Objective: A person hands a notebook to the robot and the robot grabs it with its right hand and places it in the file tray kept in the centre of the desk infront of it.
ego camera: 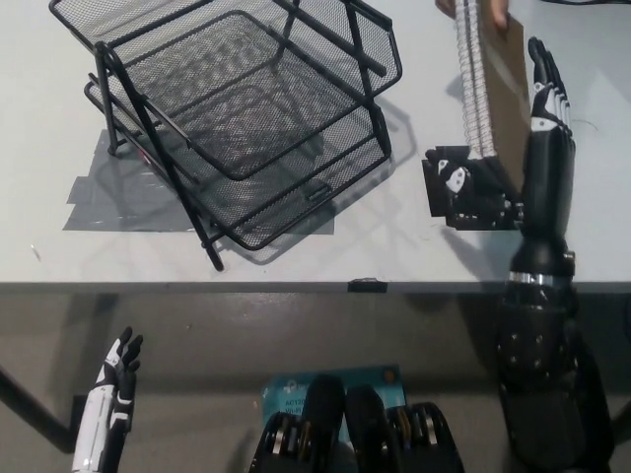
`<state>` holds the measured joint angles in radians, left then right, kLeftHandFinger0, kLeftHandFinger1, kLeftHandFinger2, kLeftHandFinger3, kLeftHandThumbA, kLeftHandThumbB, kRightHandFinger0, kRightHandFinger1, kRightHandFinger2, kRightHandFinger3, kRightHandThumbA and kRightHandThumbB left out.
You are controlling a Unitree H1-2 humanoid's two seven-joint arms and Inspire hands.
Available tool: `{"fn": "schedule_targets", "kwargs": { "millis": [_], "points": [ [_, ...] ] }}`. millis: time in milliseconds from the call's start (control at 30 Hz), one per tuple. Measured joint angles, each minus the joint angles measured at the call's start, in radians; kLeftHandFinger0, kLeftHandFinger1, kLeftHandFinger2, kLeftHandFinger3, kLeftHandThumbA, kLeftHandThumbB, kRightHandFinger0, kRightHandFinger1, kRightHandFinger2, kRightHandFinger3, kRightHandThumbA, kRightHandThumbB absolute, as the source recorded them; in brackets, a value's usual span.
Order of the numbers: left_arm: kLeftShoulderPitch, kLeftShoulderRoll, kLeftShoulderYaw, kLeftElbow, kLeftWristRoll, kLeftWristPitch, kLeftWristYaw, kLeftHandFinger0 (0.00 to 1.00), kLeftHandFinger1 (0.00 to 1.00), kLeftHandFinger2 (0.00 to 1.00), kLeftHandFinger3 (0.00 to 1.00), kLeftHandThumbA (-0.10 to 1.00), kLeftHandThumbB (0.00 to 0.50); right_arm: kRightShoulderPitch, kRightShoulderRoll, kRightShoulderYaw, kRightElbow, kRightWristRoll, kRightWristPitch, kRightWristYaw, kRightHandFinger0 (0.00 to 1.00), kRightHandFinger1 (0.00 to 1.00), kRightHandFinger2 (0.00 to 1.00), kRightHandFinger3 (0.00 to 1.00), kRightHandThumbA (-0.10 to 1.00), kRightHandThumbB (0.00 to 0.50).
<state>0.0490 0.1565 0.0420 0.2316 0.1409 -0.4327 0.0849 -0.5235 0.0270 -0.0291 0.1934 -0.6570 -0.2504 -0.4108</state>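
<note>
**Right hand open beside the offered notebook**

Head view: The black wire file tray (237,118) stands on the white desk (59,236), over grey tape patches (104,202). Well to the right of the tray, a spiral-bound notebook (493,94) with a brown cover is held upright on edge, its wire spine turned toward the tray. A person's fingers (496,14) grip its top edge at the far border of the picture. Below the notebook, on the desk, lies a black square patch (449,197).

The black right hand (527,148) reaches up from the near edge of the desk, on the side of the notebook away from the tray. Its long fingers (545,84) are stretched out straight along the brown cover, just beside it, and whether they touch it cannot be told. One finger (463,182) is spread wide toward the tray, lying under the notebook's lower end over the black patch. So the hand is spread open around the notebook's bottom corner and has not closed on anything.

The white left hand (116,379) rests low, below the desk's near edge, well apart from the tray, with its fingers loosely apart and nothing in it.
</note>
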Motion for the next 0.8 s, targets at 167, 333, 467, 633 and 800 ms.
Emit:
{"fn": "schedule_targets", "kwargs": {
  "millis": [167, 333, 467, 633, 800],
  "points": [
    [0.000, 0.001, -0.001, 0.000, 0.000, 0.000, 0.000, 1.00, 1.00, 1.00, 1.00, 1.00, 0.338, -0.047, -0.010, 0.002, 0.114, 0.001, 0.000, -0.031, 1.00, 1.00, 1.00, 1.00, 1.00, 0.265],
    [0.000, 0.001, -0.001, 0.000, -0.002, 0.000, 0.000, 1.00, 1.00, 1.00, 1.00, 1.00, 0.338, -0.093, -0.023, 0.012, 0.241, -0.004, -0.001, -0.077, 1.00, 1.00, 1.00, 1.00, 0.89, 0.167],
    [0.000, 0.001, -0.001, 0.000, -0.003, 0.000, 0.000, 1.00, 1.00, 1.00, 1.00, 1.00, 0.328, -0.123, -0.027, 0.003, 0.324, 0.001, -0.030, -0.144, 0.00, 0.00, 0.01, 0.14, 0.90, 0.000],
    [-0.001, 0.001, -0.001, 0.000, -0.008, 0.000, -0.001, 1.00, 1.00, 1.00, 1.00, 1.00, 0.334, -0.150, -0.032, -0.022, 0.343, 0.022, -0.073, -0.223, 0.00, 0.00, 0.00, 0.00, 0.91, 0.000],
    [0.000, 0.001, -0.001, 0.000, -0.013, 0.000, -0.001, 1.00, 1.00, 1.00, 1.00, 1.00, 0.342, -0.161, -0.014, -0.054, 0.253, 0.058, -0.091, -0.279, 0.00, 0.00, 0.00, 0.00, 0.92, 0.000]
  ]
}}
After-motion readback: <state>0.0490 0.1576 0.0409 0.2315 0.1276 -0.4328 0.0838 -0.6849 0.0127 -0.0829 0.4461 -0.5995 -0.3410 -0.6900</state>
